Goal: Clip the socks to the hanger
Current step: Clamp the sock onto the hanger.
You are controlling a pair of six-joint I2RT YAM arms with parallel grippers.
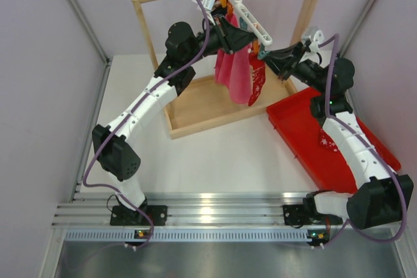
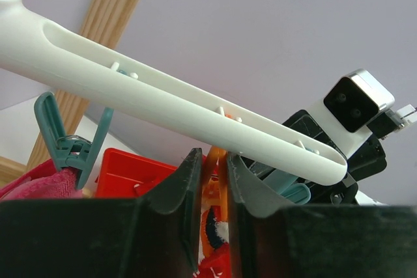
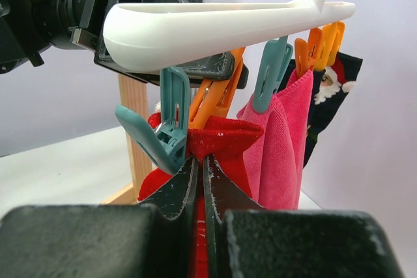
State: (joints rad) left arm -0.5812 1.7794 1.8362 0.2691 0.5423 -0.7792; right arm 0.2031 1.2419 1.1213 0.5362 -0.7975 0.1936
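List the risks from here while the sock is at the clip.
1. The right gripper holds the red sock by its top edge only; letting go before a clip bites would likely drop it.
2. The hanger hangs tilted from its hook, so pushing may swing it.
3. The left gripper squeezes the orange clip; it may slip out.

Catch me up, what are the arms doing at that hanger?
The left gripper pinches an orange clip on the white hanger between its fingers, while the right gripper holds a red sock up to it. Whether the clip has caught the sock is unclear. A second sock lies in the red tray; a pink cloth and a black cloth already hang clipped.
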